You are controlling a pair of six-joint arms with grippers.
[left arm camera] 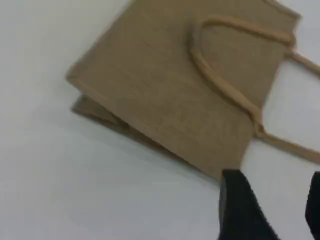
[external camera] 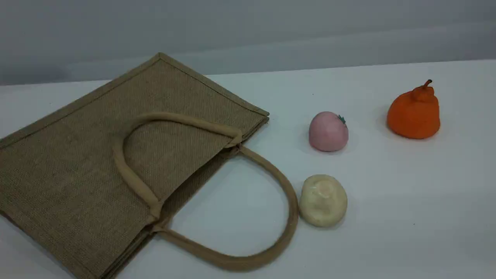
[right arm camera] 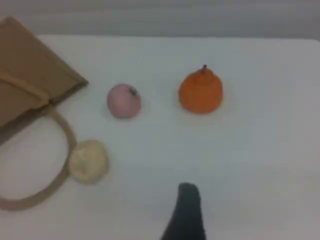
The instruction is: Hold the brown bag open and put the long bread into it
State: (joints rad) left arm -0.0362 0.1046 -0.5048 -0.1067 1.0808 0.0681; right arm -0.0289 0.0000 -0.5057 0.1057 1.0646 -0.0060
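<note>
The brown bag (external camera: 77,162) lies flat on the white table at the left, its mouth facing right and closed flat. One loop handle (external camera: 174,117) rests on top of the bag; the other handle (external camera: 288,209) lies out on the table. The long bread is out of view in every frame. Neither arm shows in the scene view. In the left wrist view the bag (left arm camera: 165,85) lies ahead, and my left gripper (left arm camera: 274,182) hovers near its mouth corner, open with bare table between the fingers. In the right wrist view a single dark fingertip (right arm camera: 188,200) shows above bare table, holding nothing.
A cream-white round lump (external camera: 323,199) sits right beside the outer handle. A pink round fruit (external camera: 328,131) lies behind it and an orange pear-shaped fruit (external camera: 414,114) stands at the far right. The right wrist view shows the lump (right arm camera: 88,160), pink fruit (right arm camera: 123,100) and pear (right arm camera: 201,91).
</note>
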